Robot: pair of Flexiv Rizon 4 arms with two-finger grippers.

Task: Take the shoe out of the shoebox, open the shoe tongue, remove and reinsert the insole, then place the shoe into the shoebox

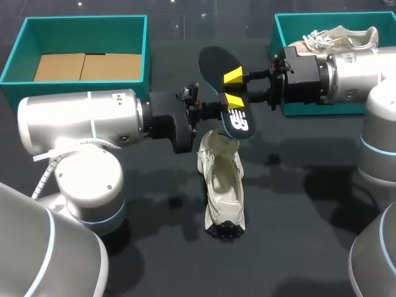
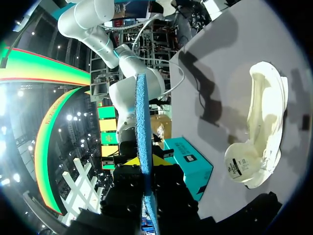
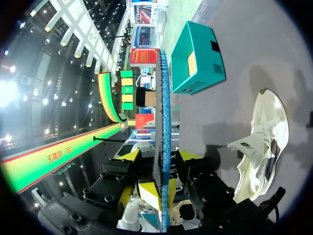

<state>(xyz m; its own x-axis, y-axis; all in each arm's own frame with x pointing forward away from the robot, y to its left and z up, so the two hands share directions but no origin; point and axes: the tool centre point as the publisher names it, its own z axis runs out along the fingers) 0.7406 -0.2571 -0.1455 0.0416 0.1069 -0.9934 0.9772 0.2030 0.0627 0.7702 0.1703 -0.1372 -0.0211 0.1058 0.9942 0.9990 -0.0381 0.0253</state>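
A dark insole point(image 1: 221, 65) with a white logo hangs in the air over the middle of the table. My left gripper point(image 1: 215, 110) is shut on its lower end. In the left wrist view the insole point(image 2: 142, 122) rises edge-on from between that gripper's fingers. My right gripper point(image 1: 234, 88) comes in from the right. It is open, with one yellow tip on each side of the insole point(image 3: 163, 107) and a gap showing at each tip. The cream shoe point(image 1: 223, 179) lies on the table below, its mouth facing up point(image 2: 264, 122) point(image 3: 264, 142).
A teal shoebox point(image 1: 291, 108) at the back right holds a second cream shoe point(image 1: 340, 37). Another teal box point(image 1: 18, 43) at the back left has cardboard point(image 1: 86, 66) in its bottom. The large base of my left arm stands at the front left.
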